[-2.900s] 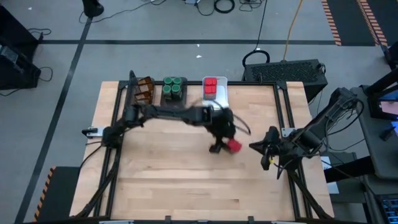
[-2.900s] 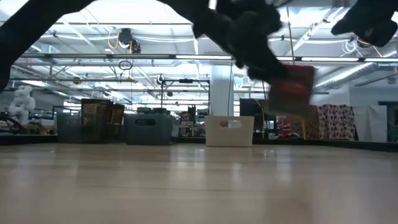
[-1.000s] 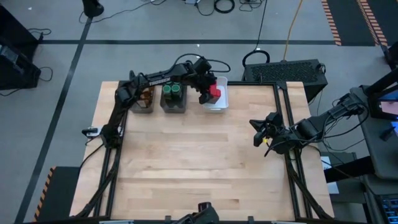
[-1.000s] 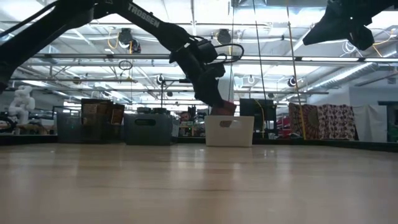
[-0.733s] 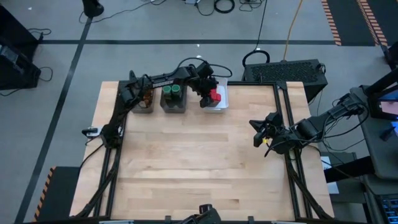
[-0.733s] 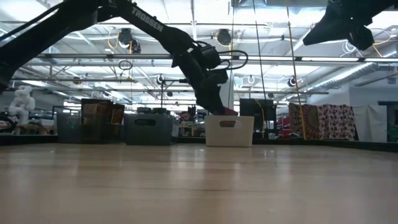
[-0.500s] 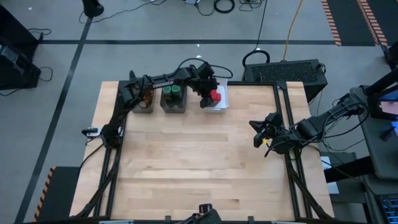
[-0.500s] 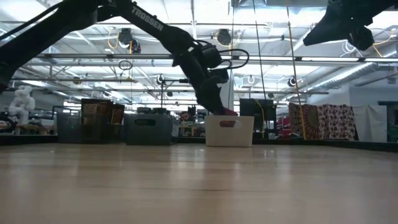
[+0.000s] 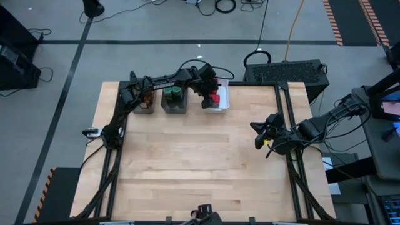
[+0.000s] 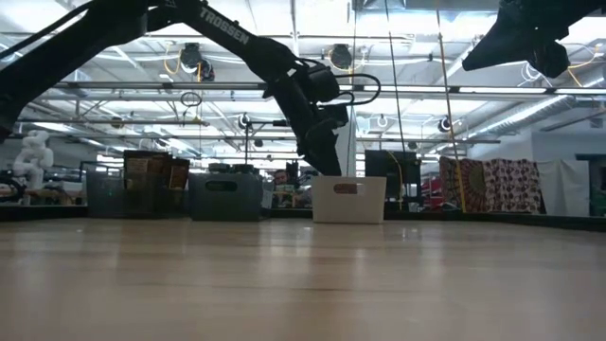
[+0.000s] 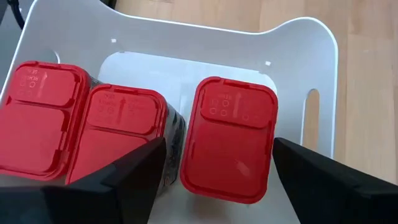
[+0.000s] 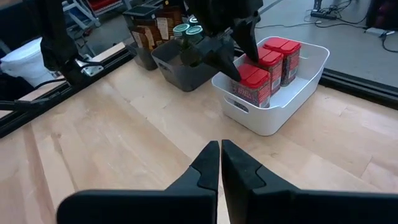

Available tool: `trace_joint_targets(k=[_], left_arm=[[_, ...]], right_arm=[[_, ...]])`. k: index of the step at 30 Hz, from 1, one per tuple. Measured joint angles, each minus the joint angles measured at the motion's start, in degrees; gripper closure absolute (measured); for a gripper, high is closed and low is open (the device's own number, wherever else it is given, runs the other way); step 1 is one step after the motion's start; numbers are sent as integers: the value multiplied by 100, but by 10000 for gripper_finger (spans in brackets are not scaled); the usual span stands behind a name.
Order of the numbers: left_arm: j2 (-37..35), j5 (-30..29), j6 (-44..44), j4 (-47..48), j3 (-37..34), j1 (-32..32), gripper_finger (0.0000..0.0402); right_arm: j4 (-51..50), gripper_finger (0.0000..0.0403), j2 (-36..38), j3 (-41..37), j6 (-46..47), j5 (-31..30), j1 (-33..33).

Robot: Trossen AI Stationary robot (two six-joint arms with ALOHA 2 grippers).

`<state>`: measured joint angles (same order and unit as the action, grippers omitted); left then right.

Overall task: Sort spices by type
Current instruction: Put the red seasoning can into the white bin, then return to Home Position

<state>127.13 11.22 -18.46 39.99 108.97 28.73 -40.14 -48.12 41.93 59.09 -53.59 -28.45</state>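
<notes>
My left gripper (image 9: 210, 97) reaches over the white bin (image 9: 224, 100) at the table's far edge. It is open, its fingers standing on either side of a red tin (image 11: 227, 139) that stands upright in the bin. The gap shows beside one finger (image 11: 134, 174). Two more red tins (image 11: 81, 130) stand beside it. In the right wrist view the same tins (image 12: 256, 84) sit in the bin under the left gripper (image 12: 239, 59). Green-lidded jars (image 9: 174, 94) fill the middle dark bin, and brown packets (image 9: 145, 97) fill the left one. My right gripper (image 12: 219, 163) is shut and hovers near the table's right edge (image 9: 267, 132).
Three bins stand in a row along the far edge: dark grey (image 10: 125, 194), dark grey (image 10: 225, 197) and white (image 10: 348, 199). Bare wood (image 9: 194, 162) spreads from the bins to the near edge. Metal frame rails run along the table's left and right sides.
My left gripper has gone down over the white bin, carrying the red tin with it. The tin stood above the bin's rim in the low view and has now sunk below it.
</notes>
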Motion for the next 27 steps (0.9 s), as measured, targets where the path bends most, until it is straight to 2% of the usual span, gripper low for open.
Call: trace_joint_targets(k=[8, 18, 27], left_arm=[[-96, -54, 17, 61, 16, -15, 100], [-764, -54, 52, 138, 34, -202, 99], [-1571, -31, 1018, -89, 36, -589, 98]], right_arm=[[2, 403, 0, 0, 0, 4, 0], [100, 403, 0, -2, -268, 167, -2], [648, 403, 0, -4, -1211, 381, 0]])
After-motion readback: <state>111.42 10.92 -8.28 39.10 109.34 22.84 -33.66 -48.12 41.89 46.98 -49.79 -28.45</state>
